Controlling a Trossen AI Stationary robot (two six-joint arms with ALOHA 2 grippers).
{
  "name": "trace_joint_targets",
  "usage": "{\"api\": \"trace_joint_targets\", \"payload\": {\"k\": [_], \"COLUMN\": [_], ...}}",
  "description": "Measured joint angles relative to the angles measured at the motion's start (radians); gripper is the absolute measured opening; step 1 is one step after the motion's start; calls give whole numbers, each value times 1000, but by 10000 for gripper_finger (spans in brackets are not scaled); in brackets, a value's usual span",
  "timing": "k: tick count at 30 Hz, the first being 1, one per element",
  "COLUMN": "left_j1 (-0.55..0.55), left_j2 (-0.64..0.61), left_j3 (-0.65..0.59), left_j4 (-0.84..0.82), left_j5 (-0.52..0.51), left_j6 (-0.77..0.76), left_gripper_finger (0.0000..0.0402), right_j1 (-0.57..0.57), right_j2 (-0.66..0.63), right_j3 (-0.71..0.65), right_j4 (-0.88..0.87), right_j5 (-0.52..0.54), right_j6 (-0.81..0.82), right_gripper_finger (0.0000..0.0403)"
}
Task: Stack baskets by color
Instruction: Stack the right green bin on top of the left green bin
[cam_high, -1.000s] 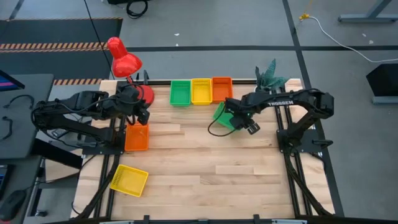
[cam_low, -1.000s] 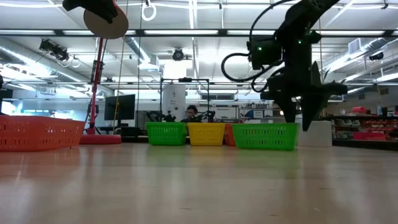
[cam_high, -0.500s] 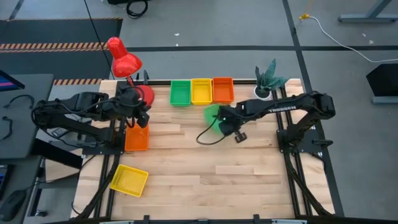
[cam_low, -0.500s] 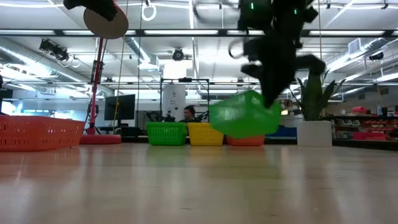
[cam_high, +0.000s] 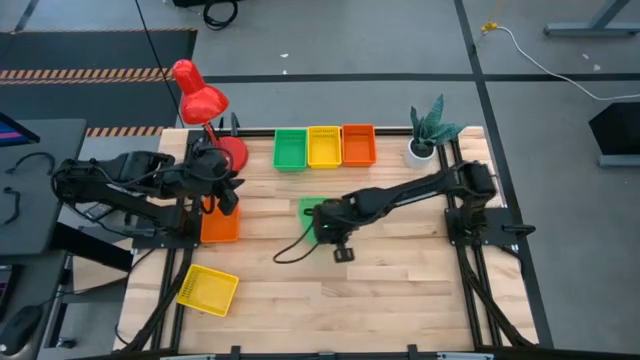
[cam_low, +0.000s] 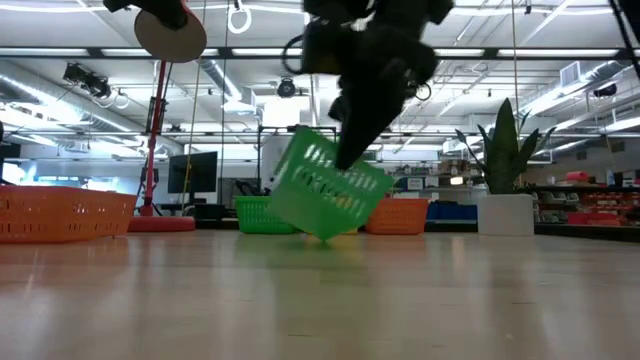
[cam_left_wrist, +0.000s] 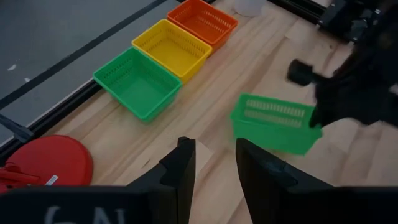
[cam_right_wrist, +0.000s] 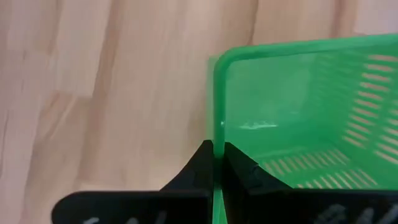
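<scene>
Where planks run pale, wooden table (cam_high: 400, 270), bright workshop

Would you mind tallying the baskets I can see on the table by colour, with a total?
Green baskets: 2, one in the back row and one tilted in the right end effector, at.
Yellow baskets: 2.
Orange baskets: 2.
Total: 6.

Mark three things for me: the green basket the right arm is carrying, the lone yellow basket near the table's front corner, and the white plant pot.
carried green basket (cam_low: 325, 188), low view, slotted side wall.
lone yellow basket (cam_high: 207, 290), high view, inside floor.
white plant pot (cam_high: 420, 152), high view, rim.
</scene>
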Motion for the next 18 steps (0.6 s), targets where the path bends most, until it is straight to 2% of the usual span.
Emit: {"api": "trace_joint_targets", "payload": {"k": [8, 12, 18], "left_j1": [-37, -36, -46], "left_j2": [0, 14, 84], "left_j3": [0, -1, -1], "left_j4": [0, 0, 1], "left_j5": [1, 1, 66], "left_j6": [-7, -36, -44], "left_gripper_finger": [121, 121, 121], "right_j1": [-28, -37, -37], "right_j2": [179, 229, 256], "right_j3": [187, 220, 217], "right_j4": [-41, -4, 46], "right_j5": [-66, -92, -110], "right_j6": [21, 16, 15], "right_gripper_finger": [14, 42, 89]}}
